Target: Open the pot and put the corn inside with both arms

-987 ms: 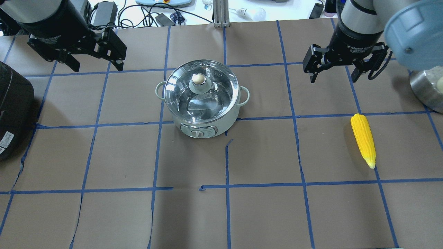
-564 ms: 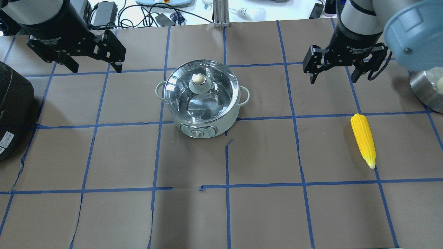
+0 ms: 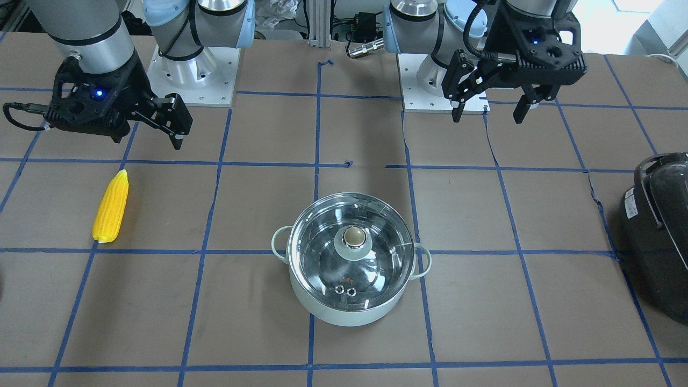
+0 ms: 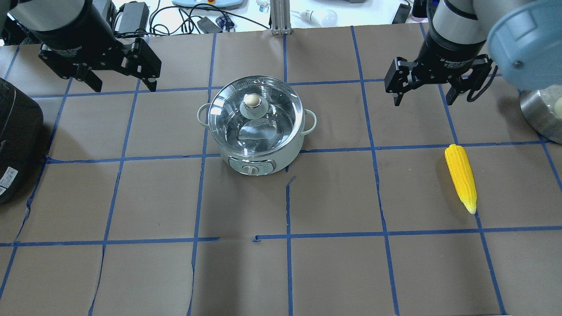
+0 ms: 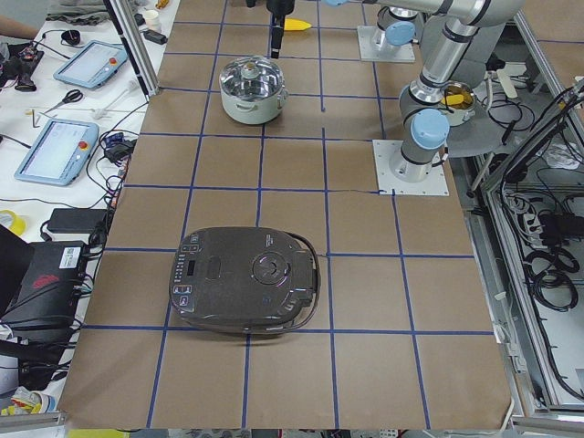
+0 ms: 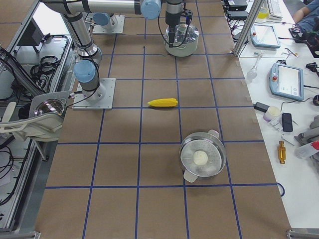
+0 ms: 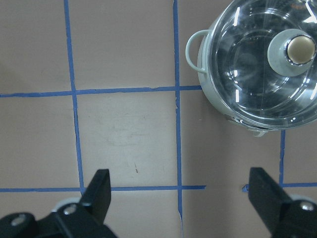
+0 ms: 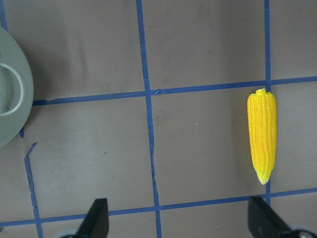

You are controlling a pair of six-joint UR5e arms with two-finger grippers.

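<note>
The pale mint pot (image 4: 263,160) stands at mid-table with its glass lid (image 4: 272,120) on and a beige knob (image 4: 252,100) on top. It also shows in the front view (image 3: 352,314) and the left wrist view (image 7: 214,94). The yellow corn (image 4: 460,177) lies on the brown paper to the robot's right, and shows in the front view (image 3: 111,207) and the right wrist view (image 8: 261,135). My left gripper (image 4: 124,85) hovers open and empty beyond the pot, to its left. My right gripper (image 4: 423,100) hovers open and empty just beyond the corn.
A big black appliance (image 4: 15,140) sits at the table's left edge. A steel pot with a white ball inside (image 6: 202,157) stands at the far right. The table is covered in brown paper with blue tape lines (image 4: 287,237).
The left gripper has shifted slightly above the table. The right gripper, pot, lid and corn have not moved.
</note>
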